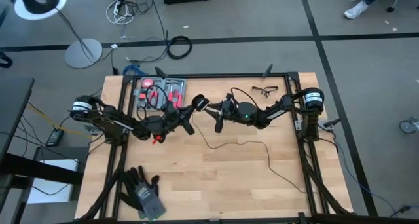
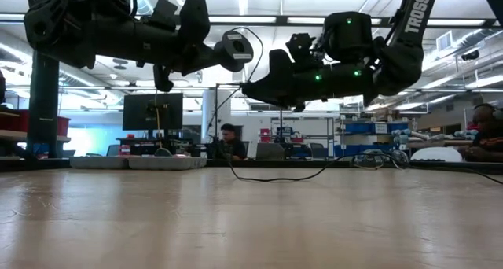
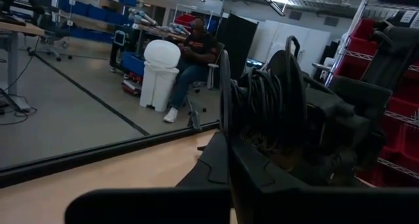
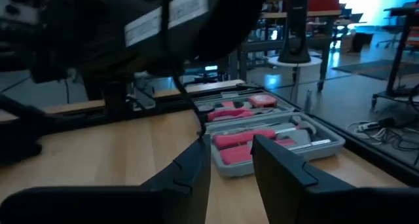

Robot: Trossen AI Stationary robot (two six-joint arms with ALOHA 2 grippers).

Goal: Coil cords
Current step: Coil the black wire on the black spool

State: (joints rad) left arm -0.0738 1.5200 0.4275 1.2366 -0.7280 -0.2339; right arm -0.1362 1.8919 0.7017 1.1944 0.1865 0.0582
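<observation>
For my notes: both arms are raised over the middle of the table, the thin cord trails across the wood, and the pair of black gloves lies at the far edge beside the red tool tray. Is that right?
Not quite. In the high view the black gloves lie at the near edge of the table, on its left side, well apart from the red tool tray at the far edge. The rest holds: both arms are raised mid-table, and the thin cord trails across the wood.

I saw the thin black cord point(image 1: 243, 145) partly wound high between the arms, its loose tail snaking across the bench point(image 1: 216, 185).
</observation>
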